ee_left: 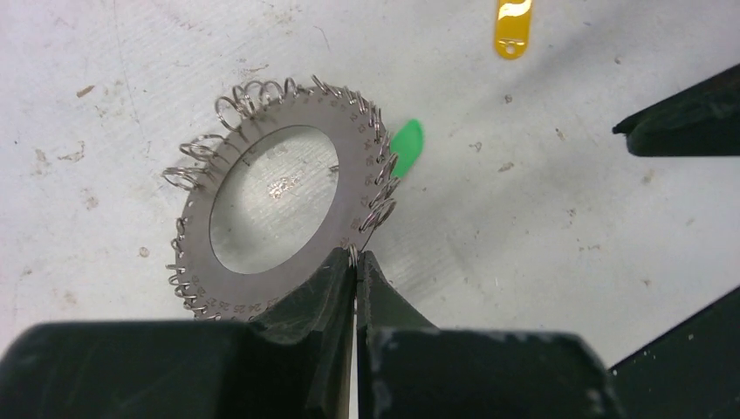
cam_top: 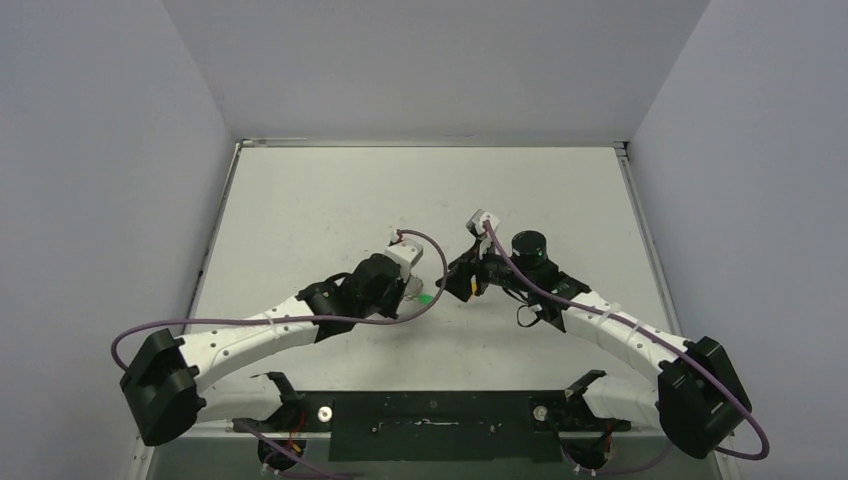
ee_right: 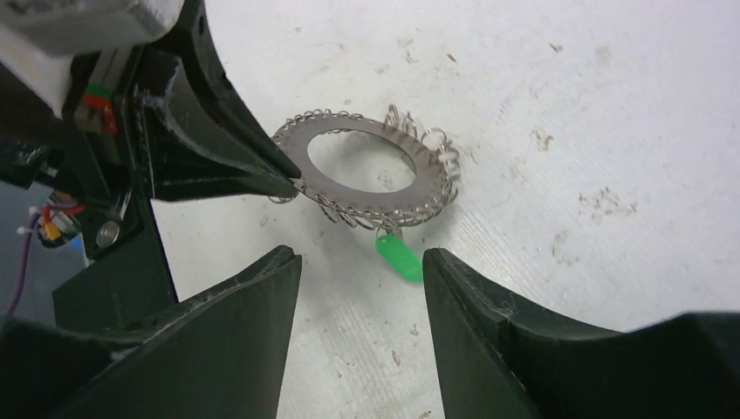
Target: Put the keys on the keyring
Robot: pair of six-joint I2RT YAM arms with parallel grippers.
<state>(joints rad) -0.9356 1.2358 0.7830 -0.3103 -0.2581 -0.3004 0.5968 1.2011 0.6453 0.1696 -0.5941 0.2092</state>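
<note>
Left gripper (ee_left: 356, 262) is clamped shut on the rim of the keyring (ee_left: 349, 144). The disc edge is pinched right at the tips, as seen in both wrist views. The keyring is positioned near the middle of the white table (ee_left: 567, 227). Whether it lies flat or is lifted at the gripped side cannot be told. Wire loops (ee_left: 240, 98) are seen all round the rim, with several bunched and standing up on the side away from the grip.

Green key (ee_left: 407, 147) is seen only as its green plastic head, right against the loops on the rim and close to the grip point. Whether it is hooked through a loop cannot be told.

Right gripper (ee_right: 359, 262) is held with jaws apart, clear of the keyring and pointed at it from the opposite side. The green head sits just ahead of the gap.

Yellow key (ee_left: 512, 26) is laid on the table well apart from the keyring and is cut off at the frame edge.
</note>
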